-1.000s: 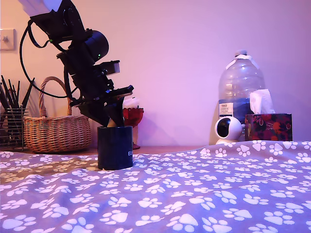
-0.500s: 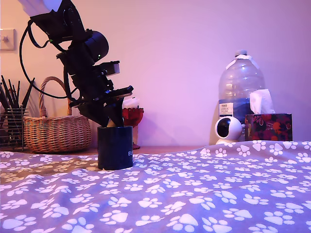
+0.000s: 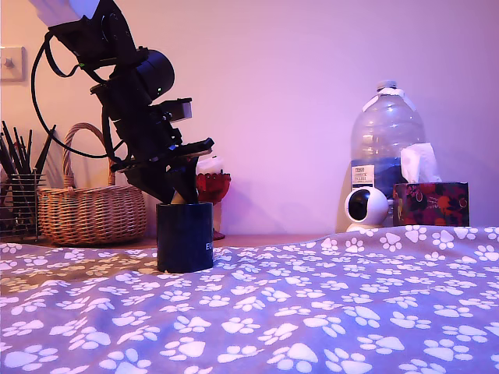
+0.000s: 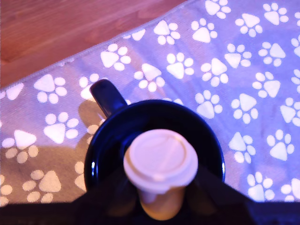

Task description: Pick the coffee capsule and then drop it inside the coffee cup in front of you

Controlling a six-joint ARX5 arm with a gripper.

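Observation:
The dark navy coffee cup [image 3: 184, 237] stands on the paw-print cloth at the exterior view's left, white lettering on its side. My gripper [image 3: 181, 195] hangs tilted just above its rim, shut on the pale cream coffee capsule [image 3: 178, 199], of which only a sliver shows there. In the wrist view the coffee capsule [image 4: 160, 164] shows its flat rimmed top, centred over the open mouth of the coffee cup [image 4: 112, 131], with the dark fingers [image 4: 206, 187] of my gripper [image 4: 161, 185] on either side of its body. The cup's handle [image 4: 107, 96] points away from the fingers.
Behind the cup stand a red glass goblet [image 3: 214, 188], a wicker basket [image 3: 90, 210] and a wire pen holder [image 3: 17, 204]. At the exterior view's right are a large water bottle [image 3: 386, 144], a white camera [image 3: 365, 207] and a tissue box [image 3: 430, 202]. Bare wood [image 4: 70, 23] lies beyond the paw-print cloth [image 3: 312, 312].

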